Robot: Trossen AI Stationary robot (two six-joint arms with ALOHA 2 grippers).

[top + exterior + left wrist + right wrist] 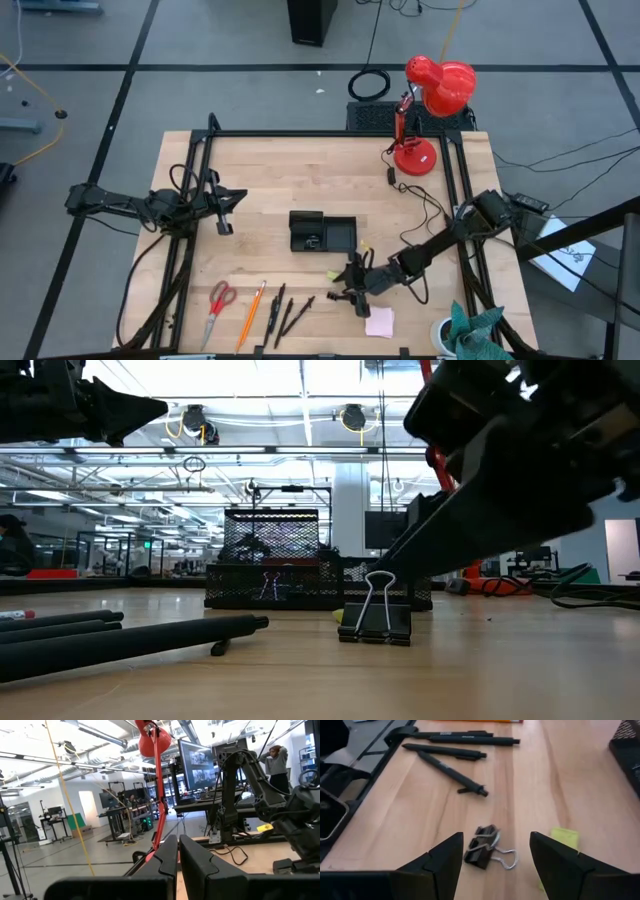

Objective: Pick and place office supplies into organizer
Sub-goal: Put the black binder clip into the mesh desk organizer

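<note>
My right gripper (495,840) is open and hovers low over a black binder clip (485,852), which lies flat on the wood between and just ahead of the fingertips; neither finger touches it. In the low view the clip (375,620) stands in front of the black mesh organizer (290,575). The organizer (322,233) sits mid-table. A small yellow-green piece (565,837) lies beside the clip. Several black pens (455,750), an orange pencil (250,312) and red-handled scissors (218,305) lie near the front edge, with the pink note pad (379,322) close by. My left gripper (223,212) waits shut at the left.
A red desk lamp (430,110) stands at the far right corner, its cable trailing over the table toward the right arm. A cup with teal cloth (468,330) sits at the near right corner. Black frame rails run along both table sides. Bare wood lies between organizer and lamp.
</note>
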